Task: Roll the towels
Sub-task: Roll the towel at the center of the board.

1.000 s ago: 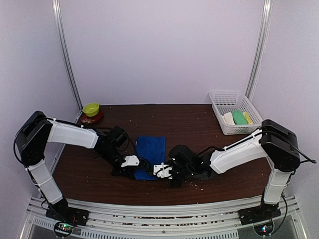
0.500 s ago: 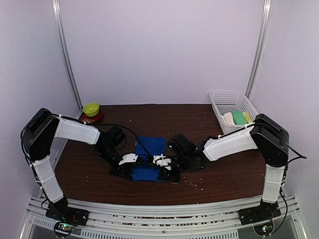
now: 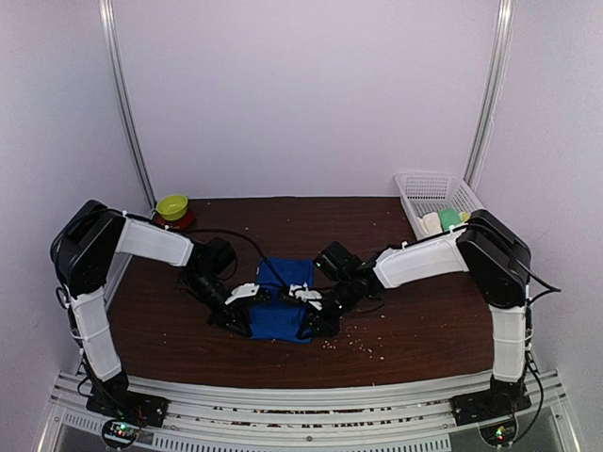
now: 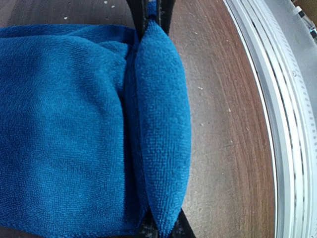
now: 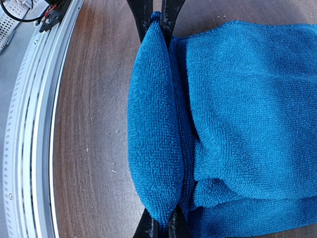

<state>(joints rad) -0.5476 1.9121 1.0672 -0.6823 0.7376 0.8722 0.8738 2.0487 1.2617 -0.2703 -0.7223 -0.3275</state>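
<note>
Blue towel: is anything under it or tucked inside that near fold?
Only brown table shows around the blue towel. The left claw and right claw are shut on the fold's ends; anything inside it or beneath the towel is covered by cloth.

Royal blue towel (image 3: 279,320) flat on the brown table (image 3: 424,315), near edge in a plump roll.
</note>
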